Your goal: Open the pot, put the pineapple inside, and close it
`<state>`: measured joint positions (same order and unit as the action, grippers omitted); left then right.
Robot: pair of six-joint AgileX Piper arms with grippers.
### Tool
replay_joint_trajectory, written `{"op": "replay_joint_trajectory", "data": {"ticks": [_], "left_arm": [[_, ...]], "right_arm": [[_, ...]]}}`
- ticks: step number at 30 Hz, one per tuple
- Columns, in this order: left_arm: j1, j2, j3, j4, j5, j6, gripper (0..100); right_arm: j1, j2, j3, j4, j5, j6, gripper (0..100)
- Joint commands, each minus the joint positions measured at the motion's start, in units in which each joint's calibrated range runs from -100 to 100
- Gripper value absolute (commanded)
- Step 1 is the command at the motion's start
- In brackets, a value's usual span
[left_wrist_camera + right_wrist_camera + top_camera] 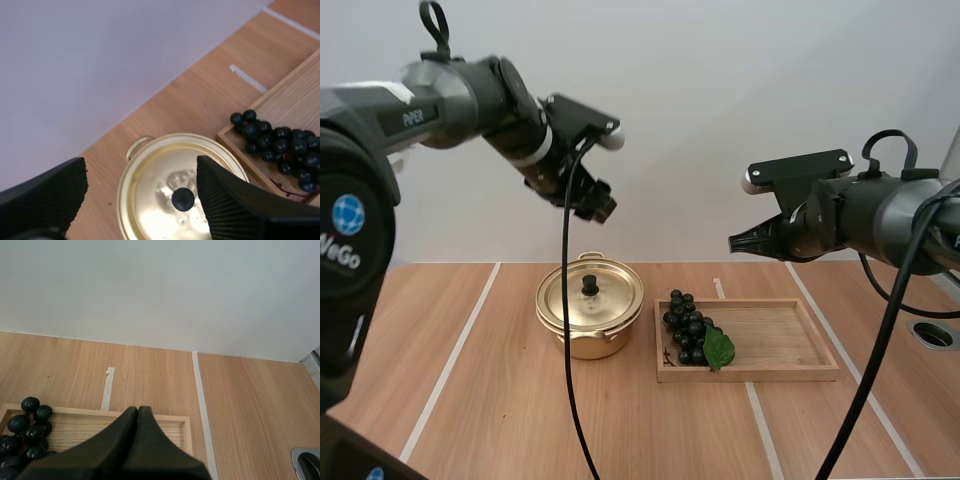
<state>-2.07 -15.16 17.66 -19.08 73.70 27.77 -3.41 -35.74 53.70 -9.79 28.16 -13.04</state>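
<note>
The left gripper (592, 205) hangs left of centre in the upper part of the high view, above and a little behind the golden pot (590, 328). Its fingers are spread wide with nothing between them. In its own wrist view the lid's black knob (183, 198) lies in the gap, nearer one finger than the other. The lid (605, 305) sits on the pot, and the pot looks already closed again, with the left arm drawing away from it.

The right gripper (735, 242), at mid-right of the high view, is closed to a single wedge and empty, raised above the wooden tray (750, 374). No pineapple is to be seen — the fruit at the tray's left end is a bunch of dark grapes (685, 325) with a green leaf (718, 348), just right of the pot.

If the lid had to come off again, the left arm should first centre the knob between its fingers, then come straight down and close on it. The knob is small and rounded, so an off-centre pinch would likely slip. A vertical lift should keep the pot from being dragged toward the tray — and the lid would want a bare patch of table (470, 400) left of the pot.
</note>
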Motion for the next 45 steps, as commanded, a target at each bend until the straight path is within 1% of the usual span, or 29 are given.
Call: {"op": "replay_joint_trajectory", "data": {"ticks": [1, 5, 6, 8, 10, 12, 14, 18, 20, 22, 24, 27, 30, 33, 37, 39, 41, 45], "left_arm": [[0.0, -5.2, -5.4, 1.4, 1.9, -0.8, 100], [0.0, -11.7, -10.5, 3.4, 0.6, -1.1, 100], [0.0, -13.2, -11.4, 3.8, -0.7, -1.2, 93], [0.0, -16.2, -12.1, 4.0, -3.4, -1.4, 53], [0.0, -18.9, -12.1, 3.9, -7.4, -2.6, 0], [0.11, -20.8, -12.1, 4.0, -10.2, -5.0, 1], [0.66, -22.0, -12.1, 4.1, -10.4, -8.0, 0], [2.68, -24.4, -12.1, 3.2, -9.6, -12.2, 0], [3.8, -26.4, -11.7, 2.2, -9.5, -13.4, 0], [4.53, -30.0, -10.3, 1.0, -9.5, -13.6, 0], [4.95, -34.2, -8.4, 0.0, -9.7, -13.6, 0], [4.97, -41.5, -4.4, -0.2, -9.5, -13.6, 0], [5.69, -47.7, 0.3, 0.2, -8.0, -13.6, 0], [6.25, -54.1, 5.6, 0.5, -9.5, -13.6, 0], [6.25, -63.2, 12.9, 0.7, -11.1, -14.0, 0], [6.25, -68.4, 17.1, 1.0, -14.6, -14.0, 0], [6.25, -73.9, 21.9, 1.2, -20.6, -14.0, 0], [6.19, -82.1, 30.5, 1.8, -26.8, -13.9, 0]], "right_arm": [[-0.3, -0.8, 0.1, -0.3, -0.6, -0.8, 0], [-0.3, -0.8, 0.1, -0.3, -1.1, -0.8, 0], [-0.3, -0.8, 0.1, -0.3, -1.4, -0.8, 0], [-0.3, -0.8, 0.1, -0.3, -1.7, -0.8, 0], [-0.3, -0.8, 0.1, -0.3, -2.4, -0.8, 0], [-0.3, -0.8, 0.1, -0.3, -4.2, -0.8, 0], [-0.3, -1.4, -0.1, -0.3, -7.2, -0.8, 0], [-0.3, -4.9, -1.6, -0.3, -13.2, -0.8, 0], [-0.3, -8.9, -2.3, -0.3, -15.1, -0.8, 0], [-0.3, -13.0, -2.4, -0.3, -18.1, -0.6, 0], [-0.3, -17.5, -2.4, -0.3, -22.1, -0.6, 0], [-0.3, -23.8, -2.4, -0.3, -26.4, -0.4, 0], [-0.3, -27.5, -2.4, -0.3, -26.8, -0.4, 0], [-0.3, -30.8, -2.4, -0.2, -27.3, -0.4, 0], [-0.3, -35.8, -2.4, 2.9, -23.3, -0.4, 0], [-0.3, -38.1, -2.4, 4.8, -21.6, -0.4, 0], [0.0, -39.6, -2.4, 6.1, -19.3, -0.4, 0], [1.7, -41.0, -2.4, 7.4, -13.2, -0.4, 0]]}}
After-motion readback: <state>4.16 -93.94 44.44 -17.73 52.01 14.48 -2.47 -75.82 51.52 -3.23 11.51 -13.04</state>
